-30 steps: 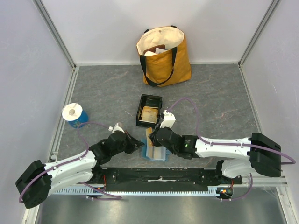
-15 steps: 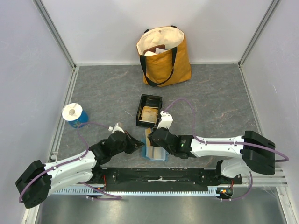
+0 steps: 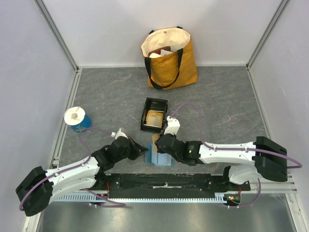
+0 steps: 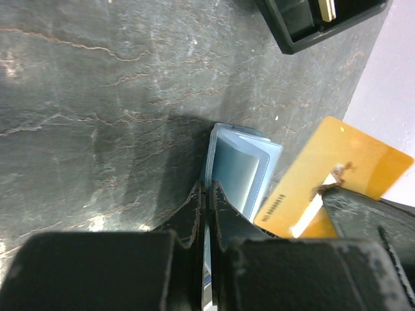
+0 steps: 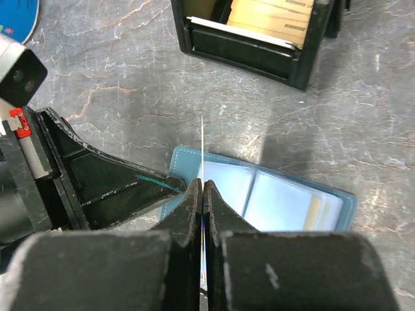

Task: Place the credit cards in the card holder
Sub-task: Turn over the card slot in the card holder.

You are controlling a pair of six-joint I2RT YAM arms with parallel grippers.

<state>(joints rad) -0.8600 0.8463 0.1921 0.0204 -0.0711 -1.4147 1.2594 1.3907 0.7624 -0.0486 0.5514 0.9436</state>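
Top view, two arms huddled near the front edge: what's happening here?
The left gripper clamps the edge of the open teal wallet. The right gripper pinches a gold card on edge over the wallet's pockets; it does not look slotted in yet. More cards sit in the black tray behind.

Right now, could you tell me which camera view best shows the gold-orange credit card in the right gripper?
The left wrist view: the gold-orange credit card shows its broad face, beside the teal-blue wallet. The right wrist view sees it edge-on, a thin line above the shut right gripper. The top view shows only a sliver.
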